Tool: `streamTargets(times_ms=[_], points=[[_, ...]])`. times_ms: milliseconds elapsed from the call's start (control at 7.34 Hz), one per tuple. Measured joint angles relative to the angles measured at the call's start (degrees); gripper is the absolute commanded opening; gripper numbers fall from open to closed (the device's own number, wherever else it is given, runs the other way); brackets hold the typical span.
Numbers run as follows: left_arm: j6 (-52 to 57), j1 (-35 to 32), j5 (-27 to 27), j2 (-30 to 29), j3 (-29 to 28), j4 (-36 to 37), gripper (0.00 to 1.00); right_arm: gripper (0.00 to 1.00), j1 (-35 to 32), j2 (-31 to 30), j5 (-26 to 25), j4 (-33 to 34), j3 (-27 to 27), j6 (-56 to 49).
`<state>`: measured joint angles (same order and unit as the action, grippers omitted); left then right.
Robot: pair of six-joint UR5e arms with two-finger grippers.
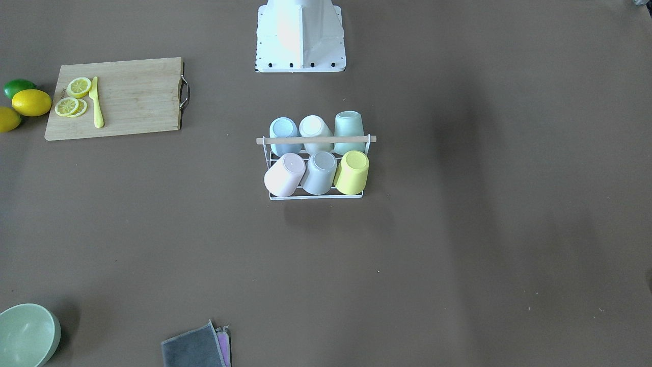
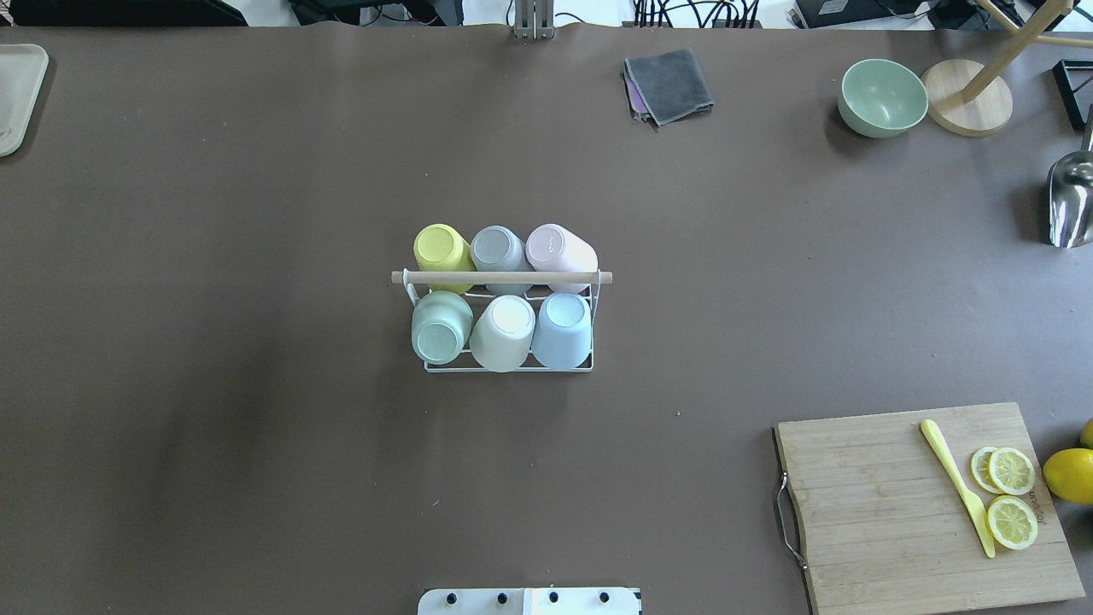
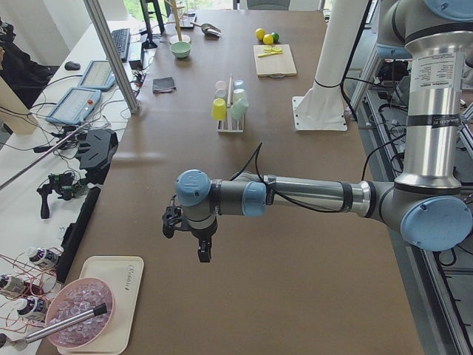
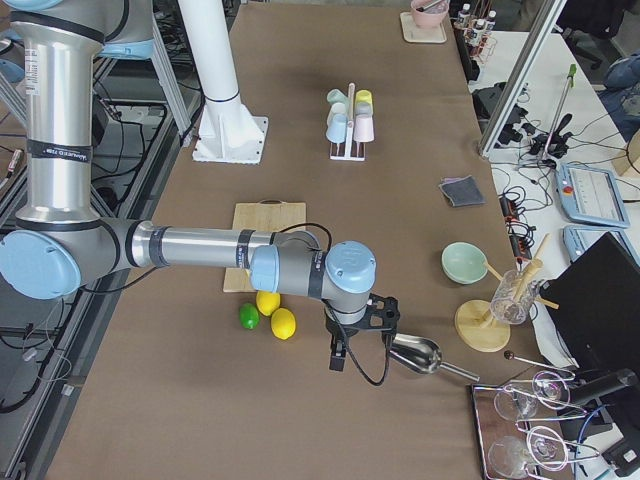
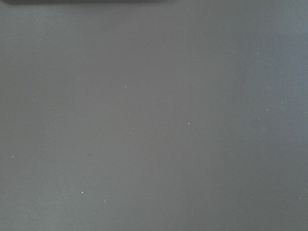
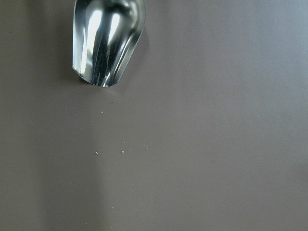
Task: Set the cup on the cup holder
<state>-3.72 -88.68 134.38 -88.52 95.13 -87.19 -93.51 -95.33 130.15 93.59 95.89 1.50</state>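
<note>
White wire cup holder [image 2: 510,370], wooden rod [image 2: 504,277] atop, bears six pastel cups [image 2: 440,248]; left hand [image 3: 201,254] and right hand [image 4: 338,360]: cannot tell

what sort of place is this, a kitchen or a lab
Most likely a robotics lab, not a kitchen: the left arm stands at a long covered table, control tablets sit alongside, and the cup holder and cutting board look like staged props.
</note>
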Motion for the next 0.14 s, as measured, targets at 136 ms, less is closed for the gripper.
streamTargets(times_ms=[136], points=[[-0.03, 0.00, 0.00, 0.01, 0.02, 0.00, 0.98, 1.00, 0.00, -0.02, 0.05, 0.01, 0.00, -0.01]])
